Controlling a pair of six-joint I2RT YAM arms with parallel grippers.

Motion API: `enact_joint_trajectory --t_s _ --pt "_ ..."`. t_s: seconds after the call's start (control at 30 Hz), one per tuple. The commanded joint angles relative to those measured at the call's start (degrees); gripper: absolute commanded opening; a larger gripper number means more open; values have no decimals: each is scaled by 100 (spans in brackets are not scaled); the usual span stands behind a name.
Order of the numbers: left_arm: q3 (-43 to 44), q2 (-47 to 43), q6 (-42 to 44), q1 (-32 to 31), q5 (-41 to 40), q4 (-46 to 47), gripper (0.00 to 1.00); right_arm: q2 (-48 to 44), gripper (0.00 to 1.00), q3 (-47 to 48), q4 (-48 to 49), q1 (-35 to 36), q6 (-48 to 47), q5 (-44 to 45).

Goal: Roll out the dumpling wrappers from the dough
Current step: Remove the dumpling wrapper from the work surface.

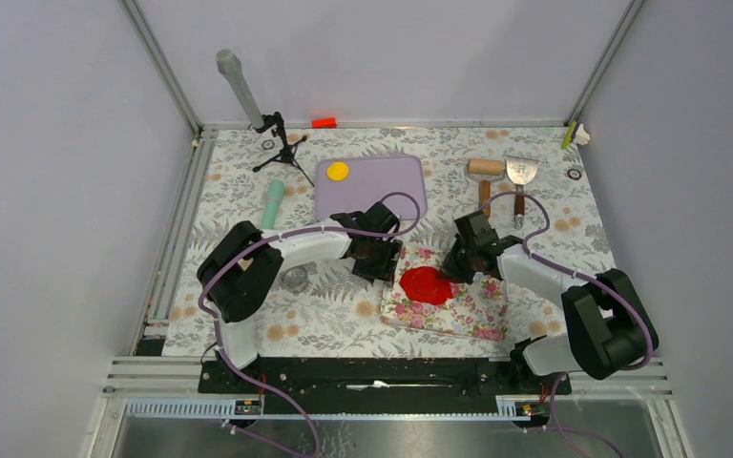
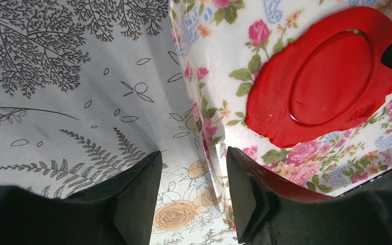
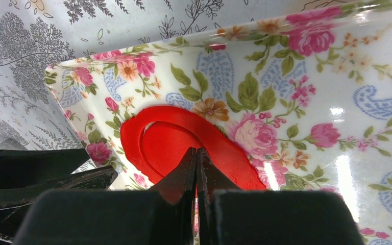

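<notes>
Red dough sheet (image 2: 269,113) — round wrapper (image 2: 331,76) within — on floral board (image 1: 477,307)

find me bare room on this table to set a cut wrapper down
The purple cutting board is bare right of the yellow wrapper. So is most of the table between the left arm's base and the floral tray. The tray's near right corner is free too. Crowded: the red dough, with the left pincer and right pincer both close by it.
</notes>
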Motion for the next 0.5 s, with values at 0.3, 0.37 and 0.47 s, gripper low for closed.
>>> enact_joint_trajectory --t_s 0.3,0.37,0.47 --pt "-378 211 186 19 -253 -34 53 349 0 -58 -193 -52 -46 809" --pt "-402 191 194 15 -297 -36 53 420 0 -40 -372 -52 -44 967" --pt "-425 191 187 13 -334 -42 52 417 0 -90 -537 -50 -14 1101"
